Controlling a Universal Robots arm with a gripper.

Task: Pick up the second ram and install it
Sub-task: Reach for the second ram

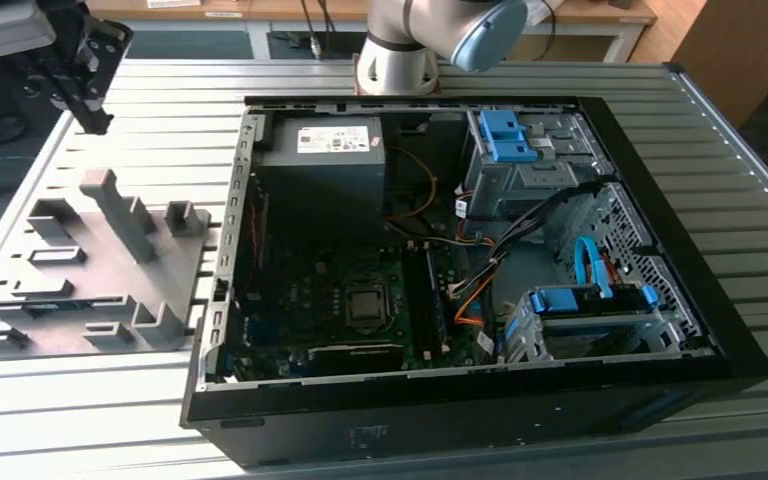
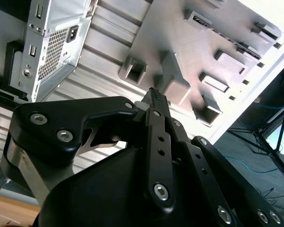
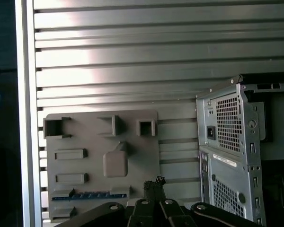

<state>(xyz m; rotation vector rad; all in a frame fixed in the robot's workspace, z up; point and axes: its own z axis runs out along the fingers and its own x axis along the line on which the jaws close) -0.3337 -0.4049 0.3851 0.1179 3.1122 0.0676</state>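
The second ram [image 3: 90, 195] is a thin dark strip with a bluish edge. It stands on its long edge in a long slot of the grey tray [image 3: 142, 156], and in the second wrist view the ram [image 2: 222, 34] shows as a dark line in its slot. My gripper [image 1: 95, 122] hangs high over the table at the exterior view's left, above the tray [image 1: 84, 300] and well clear of it. Its fingers look shut with nothing between them, the fingertips [image 2: 154, 93] meeting in both wrist views [image 3: 154, 182].
An open computer case [image 1: 491, 400] lies on its side to the exterior view's right of the tray, with the motherboard [image 1: 344, 300], power supply [image 1: 317, 160] and blue drive bays [image 1: 584, 305] exposed. A tall grey upright [image 1: 131, 225] rises from the tray. Slatted table [image 1: 157, 100] surrounds both.
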